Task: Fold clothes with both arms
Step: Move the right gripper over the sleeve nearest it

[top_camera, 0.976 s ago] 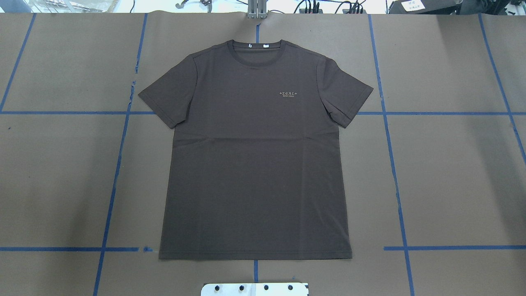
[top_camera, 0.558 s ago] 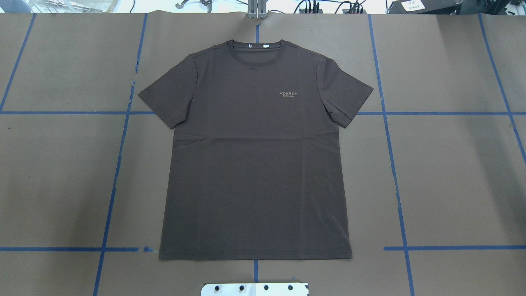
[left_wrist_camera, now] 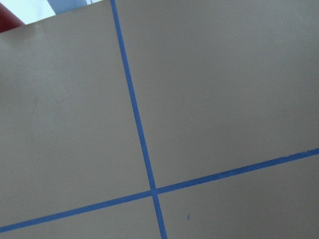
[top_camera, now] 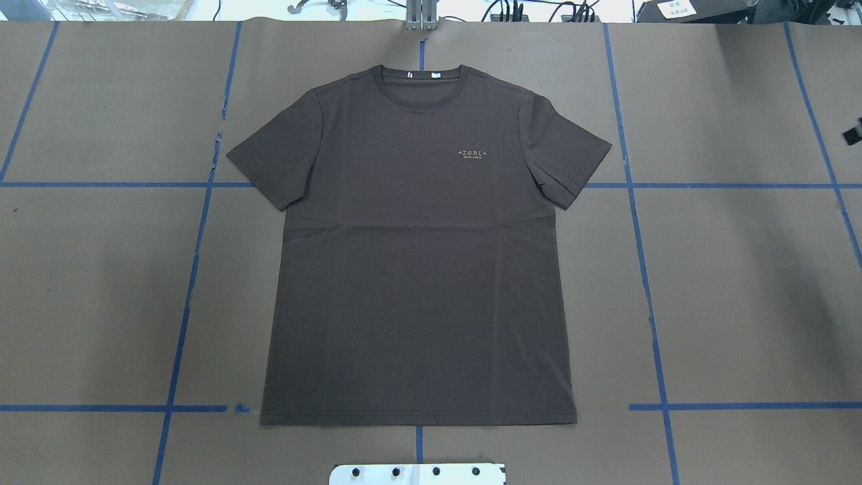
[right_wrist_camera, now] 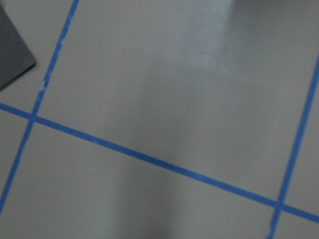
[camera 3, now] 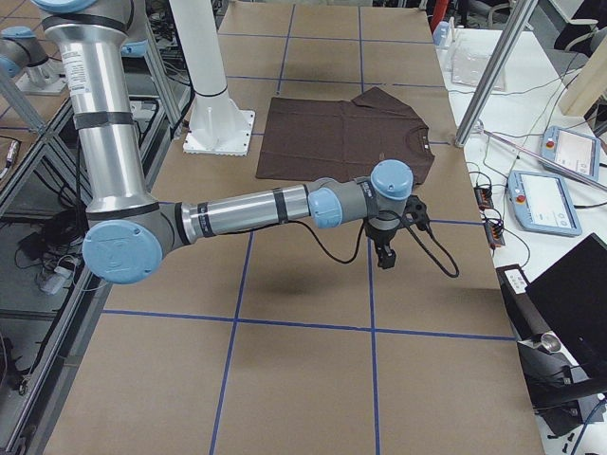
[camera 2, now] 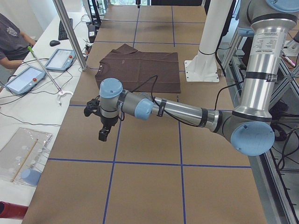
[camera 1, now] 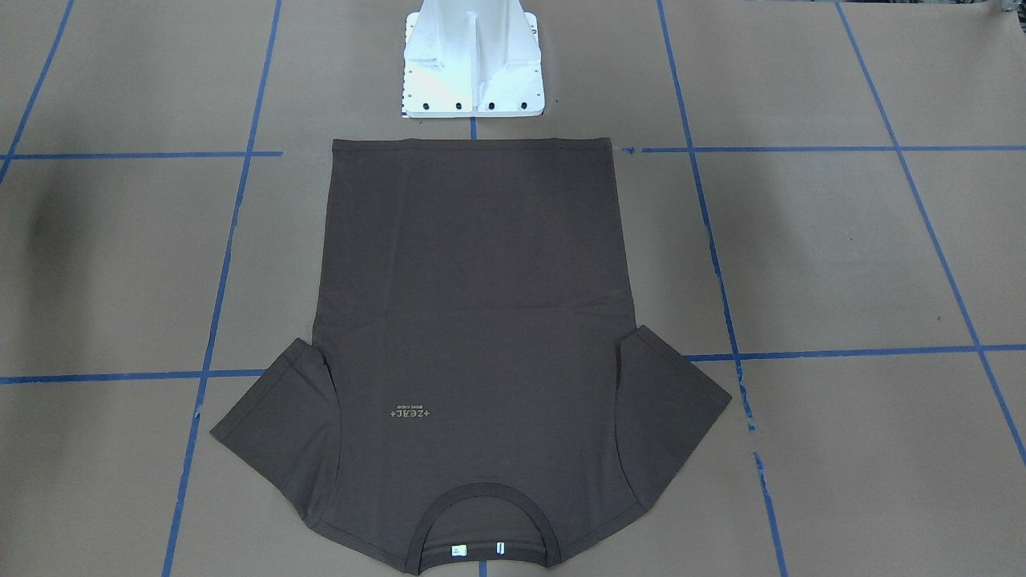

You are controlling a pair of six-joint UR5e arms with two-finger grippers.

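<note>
The dark brown T-shirt (top_camera: 417,269) lies flat and spread out face up on the brown table, collar (top_camera: 419,75) at the far side, hem toward the robot base. It also shows in the front view (camera 1: 473,304). My left gripper (camera 2: 103,132) hangs over bare table well off the shirt's left side. My right gripper (camera 3: 385,256) hangs over bare table off the shirt's right side; only a black sliver of it (top_camera: 854,131) shows overhead. I cannot tell whether either is open or shut. A sleeve corner (right_wrist_camera: 12,55) shows in the right wrist view.
The white pedestal base (camera 1: 473,64) stands just behind the hem. Blue tape lines (top_camera: 195,269) grid the table. Tablets (camera 2: 28,77), cables and a metal post (camera 2: 70,32) line the far table edge, where a person (camera 2: 11,39) sits.
A small black piece of the right gripper has come in at the right edge of the overhead view. The T-shirt has not moved.
</note>
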